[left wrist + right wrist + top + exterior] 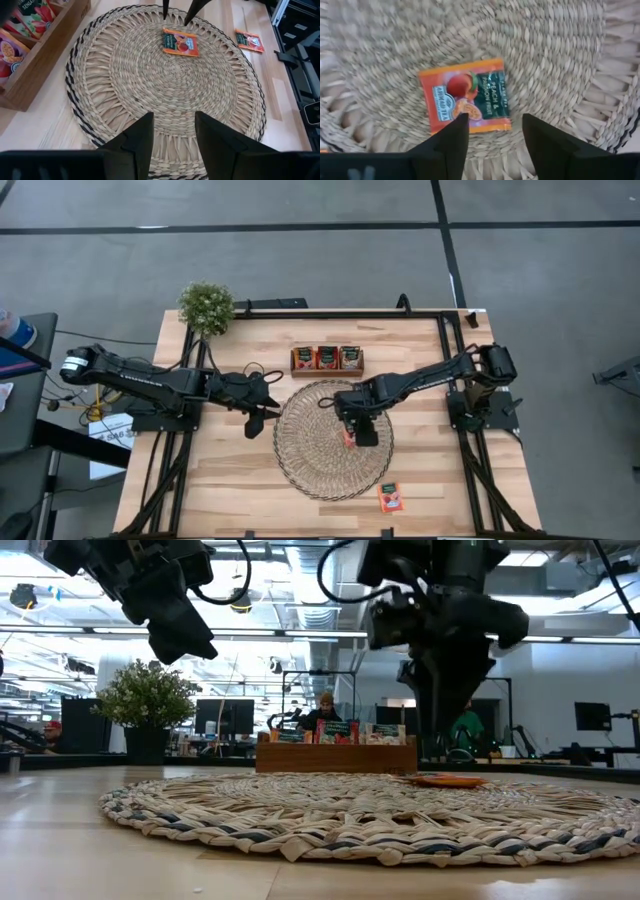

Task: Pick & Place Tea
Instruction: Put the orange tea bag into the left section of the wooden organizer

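Even, bright overhead light is seen throughout, with only soft shadows cast. In the low view, ceiling lamps glare at upper left, and the woven mat (370, 815) is blurred along the bottom edge.

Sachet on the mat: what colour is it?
Orange sachet with a dark green panel; clearest in the right wrist view.

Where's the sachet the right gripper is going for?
High view: the sachet lies flat on the woven mat, right of its centre, under the open right gripper. A second sachet lies off the mat.
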{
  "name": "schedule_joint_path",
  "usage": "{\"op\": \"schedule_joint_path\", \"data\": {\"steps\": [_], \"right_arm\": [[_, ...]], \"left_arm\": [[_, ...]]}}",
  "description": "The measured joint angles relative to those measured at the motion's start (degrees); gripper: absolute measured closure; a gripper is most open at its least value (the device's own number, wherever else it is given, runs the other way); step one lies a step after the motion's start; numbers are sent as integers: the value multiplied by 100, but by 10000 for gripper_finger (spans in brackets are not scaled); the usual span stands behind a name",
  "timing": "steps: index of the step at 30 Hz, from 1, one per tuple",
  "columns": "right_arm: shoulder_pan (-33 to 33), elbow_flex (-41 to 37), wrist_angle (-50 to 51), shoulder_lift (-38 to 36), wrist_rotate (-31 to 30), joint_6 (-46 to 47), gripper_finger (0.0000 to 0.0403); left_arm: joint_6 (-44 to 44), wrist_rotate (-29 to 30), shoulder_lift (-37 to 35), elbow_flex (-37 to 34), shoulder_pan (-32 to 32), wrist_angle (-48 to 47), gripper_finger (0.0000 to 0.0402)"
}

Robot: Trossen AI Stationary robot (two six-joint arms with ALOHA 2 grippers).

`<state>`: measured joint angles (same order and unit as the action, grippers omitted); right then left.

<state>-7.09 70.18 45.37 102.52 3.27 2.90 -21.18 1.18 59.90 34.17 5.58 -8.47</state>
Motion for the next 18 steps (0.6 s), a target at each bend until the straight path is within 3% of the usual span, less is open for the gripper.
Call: {"op": "schedule_joint_path", "data": {"steps": [18], "right_arm": [[67,-523,-728,0,-24,-224,239]], "left_arm": [[-5,17,0,-2,0,-2,266]]}}
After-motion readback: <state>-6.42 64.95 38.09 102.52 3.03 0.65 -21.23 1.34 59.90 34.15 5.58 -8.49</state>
